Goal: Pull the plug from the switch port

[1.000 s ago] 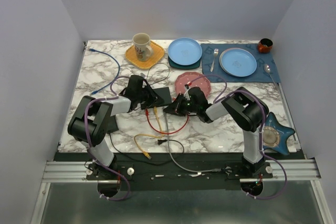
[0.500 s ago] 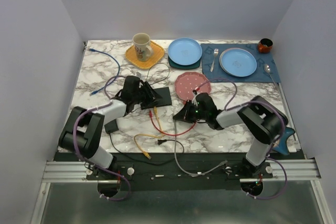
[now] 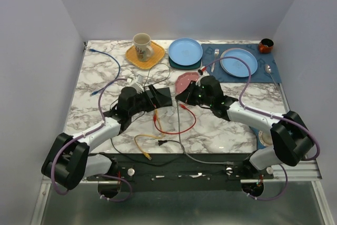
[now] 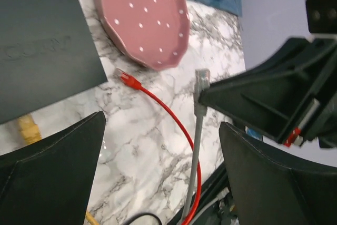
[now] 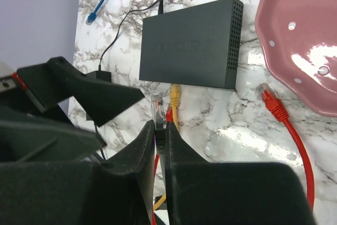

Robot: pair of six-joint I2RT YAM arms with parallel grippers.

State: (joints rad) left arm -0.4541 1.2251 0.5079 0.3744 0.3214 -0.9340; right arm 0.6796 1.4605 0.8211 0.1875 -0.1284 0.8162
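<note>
Right gripper (image 5: 160, 125) clamped the grey plug (image 5: 157, 106), apparently freed, at three o'clock of the switch (image 5: 189, 51); left gripper (image 4: 162, 122) gaped, bracing nothing.

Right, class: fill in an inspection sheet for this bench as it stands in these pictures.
Surface: white marble table.
Job's things: flat black switch box; grey cable plug held clear of its ports.
Clutter: pink dotted plate, mug on yellow coaster, blue plates, fork, spoon.
Grippers: left tool open, empty; right tool shut on the grey cable plug.
Cables: yellow cable seems plugged into the switch; red cable end loose by the pink plate; blue cable far left.
Surroundings: plain grey walls.
</note>
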